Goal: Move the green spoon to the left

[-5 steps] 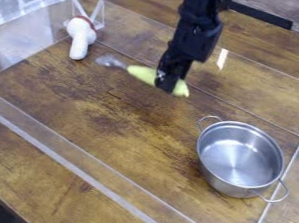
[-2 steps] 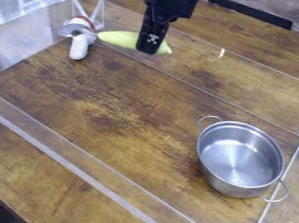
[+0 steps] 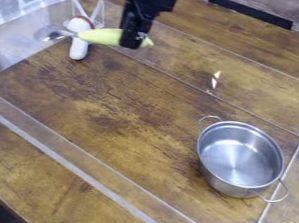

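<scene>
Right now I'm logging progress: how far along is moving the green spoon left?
Done: the gripper holds the green spoon off the table. In hand: it hangs at far left, near the white object. Left: set it down and let go.

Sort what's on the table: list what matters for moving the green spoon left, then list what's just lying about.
In the job:
- green spoon, lifted off the table
- gripper, shut on the spoon's handle

Lying about:
- steel pot, at the right
- white object, at the left, just below the spoon
</scene>
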